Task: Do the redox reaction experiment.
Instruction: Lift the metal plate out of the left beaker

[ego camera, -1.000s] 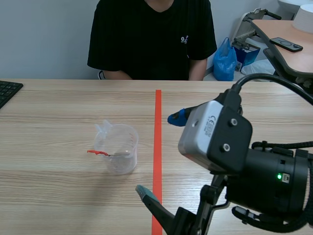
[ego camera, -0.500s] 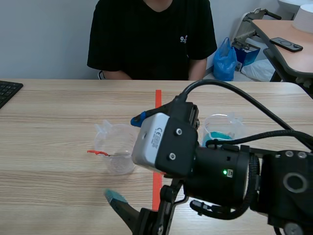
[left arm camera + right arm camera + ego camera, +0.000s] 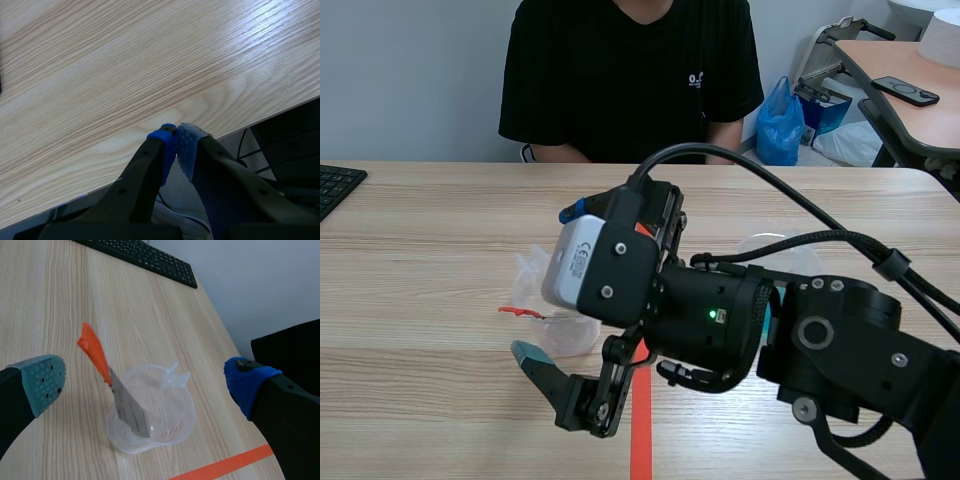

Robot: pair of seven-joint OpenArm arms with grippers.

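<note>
Beaker [image 3: 162, 412] ahead of wide right end effector [image 3: 147, 382] | left end effector [image 3: 176, 145] closed at table edge [image 3: 240, 116]

Black right arm [image 3: 840, 350] bears grey, seemingly plastic box [image 3: 595, 265]

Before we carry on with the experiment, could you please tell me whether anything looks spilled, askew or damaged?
Nothing looks spilled or damaged. The only askew thing is the metal strip, which leans inside the clear beaker with its orange-red end poking out over the rim.
</note>
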